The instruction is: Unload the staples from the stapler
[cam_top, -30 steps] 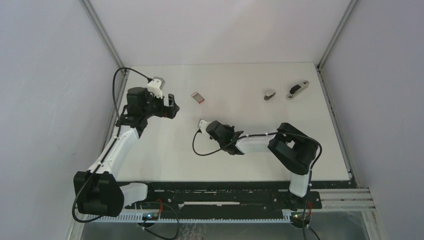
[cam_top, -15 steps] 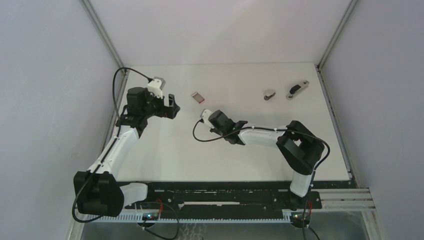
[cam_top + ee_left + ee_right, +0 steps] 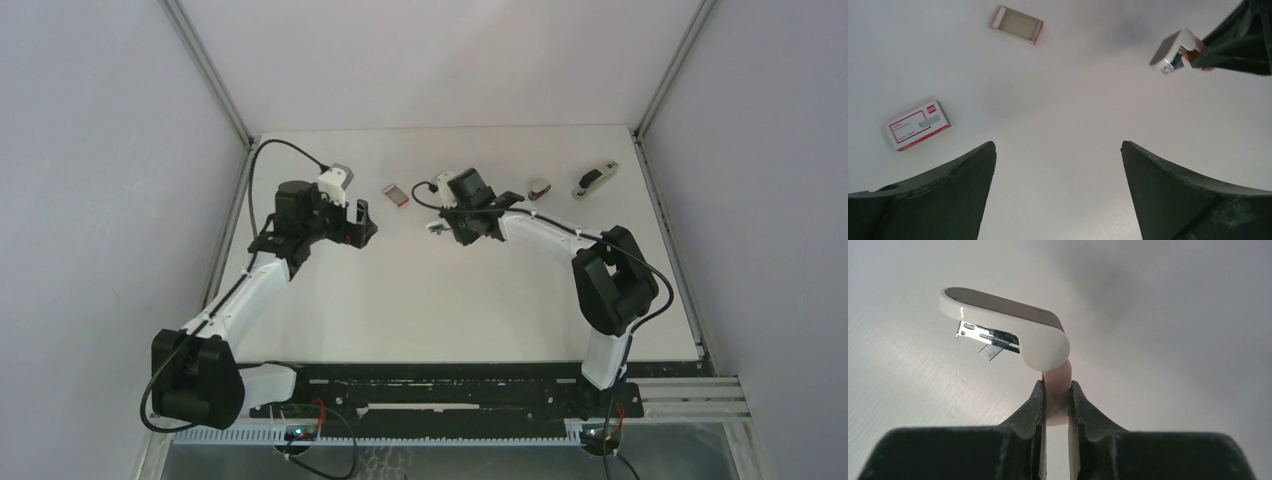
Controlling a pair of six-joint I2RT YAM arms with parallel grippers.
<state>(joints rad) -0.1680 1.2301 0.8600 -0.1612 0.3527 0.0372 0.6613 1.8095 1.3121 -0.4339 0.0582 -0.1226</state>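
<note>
1. Stapler point(image 3: 1008, 327): clamped at its pink rear part by the right tool point(image 3: 1057, 405), both fingers closed flat against the pink section. It is held near the far middle of the worktop point(image 3: 450, 320) and appears clear of it.
2. Orientation: in the right wrist view the long axis runs from the tool toward the upper left. The white cover's nose points away from the tool.
3. Staples point(image 3: 990, 351): a short grey strip hangs at an angle below the metal magazine under the cover.
4. Left tool point(image 3: 1058, 145): fully open, holding nothing, over bare worktop to the left of the stapler.
5. Surface and room: plain white worktop, pale walls on three sides, metal posts at the far corners.
6. Other items: a printed red-and-white box point(image 3: 918, 125), an open box tray point(image 3: 1016, 24), and two small grey items point(image 3: 540, 188) point(image 3: 594, 178) at the far right.
7. Limits: the fingers cover the rear of the pink part. In the top view the stapler is too small to read. The grey items cannot be identified.
</note>
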